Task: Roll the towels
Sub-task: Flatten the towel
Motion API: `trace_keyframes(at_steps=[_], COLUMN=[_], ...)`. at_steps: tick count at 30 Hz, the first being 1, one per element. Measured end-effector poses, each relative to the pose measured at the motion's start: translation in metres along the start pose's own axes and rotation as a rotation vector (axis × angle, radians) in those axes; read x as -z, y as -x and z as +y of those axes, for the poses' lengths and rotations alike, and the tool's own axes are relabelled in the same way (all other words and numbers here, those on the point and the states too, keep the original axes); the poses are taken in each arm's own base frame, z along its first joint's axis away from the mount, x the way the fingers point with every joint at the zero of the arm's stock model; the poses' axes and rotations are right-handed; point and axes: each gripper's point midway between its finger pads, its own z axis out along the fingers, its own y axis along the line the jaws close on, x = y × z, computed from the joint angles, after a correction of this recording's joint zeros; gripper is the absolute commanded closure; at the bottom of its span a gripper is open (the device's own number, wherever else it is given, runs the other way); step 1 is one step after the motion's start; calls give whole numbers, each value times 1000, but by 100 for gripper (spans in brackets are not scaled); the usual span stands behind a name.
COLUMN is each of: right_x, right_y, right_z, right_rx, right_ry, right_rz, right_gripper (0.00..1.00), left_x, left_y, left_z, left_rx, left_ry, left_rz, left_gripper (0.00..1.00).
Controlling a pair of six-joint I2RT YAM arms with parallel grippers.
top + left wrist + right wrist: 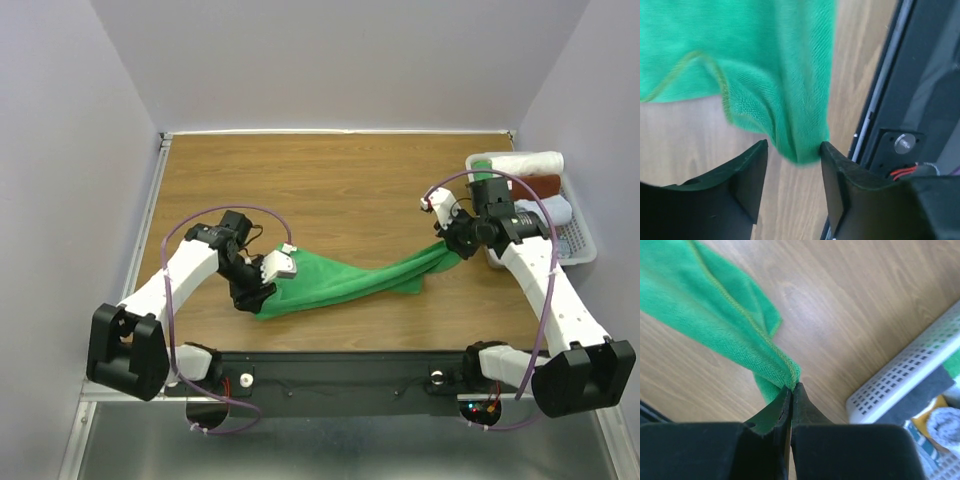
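Jaws apart on the left gripper (793,148), a limp corner of the green towel (740,60) dangling between them. The right gripper (791,386) is pinched tight on the other end, just left of the white basket (585,252). From the right gripper the cloth runs off as a twisted band. Soft, fuzzy weave, stitched hem: I'd spread it flat before rolling, or it bunches.

The stretched towel (340,283) is lying across the near half of the table (330,180) — its left end is sitting between the parted fingers of the left gripper (258,300), and its right end is being pinched in the right gripper (445,248). The basket (588,245) is standing at the table's right edge, behind the right gripper — a rolled towel (525,162) is lying across its far end.
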Motion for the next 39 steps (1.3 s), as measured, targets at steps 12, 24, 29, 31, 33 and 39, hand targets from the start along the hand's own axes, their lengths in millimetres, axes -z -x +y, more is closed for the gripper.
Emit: trace_keyframes(at_steps=[12,24,29,31,33,39], right_x=[-13,-12,-16,-18,-20,-22], right_y=[-33,-35,-37,-38,-40,-41], right_z=[34,36,37,37,38,38], right_rx=[-5,-7,-13,-16,-22,-28], right_ry=[141,147,161,167,175,181], right_rz=[91,98,113,121,130,141], right_gripper=[99,99,100,100,99,99], left_x=[42,-22,-27,-31,-35,-47], left_y=[88,68,78,79,78,76], left_z=[135,190,189,187,186,186], left_rx=[66,220,203,201,203,210], left_ry=[371,363,343,324,313,296], left_rz=[-216,-140,-165,-168,-166,-149], left_gripper=[40,40,40,40,40,63])
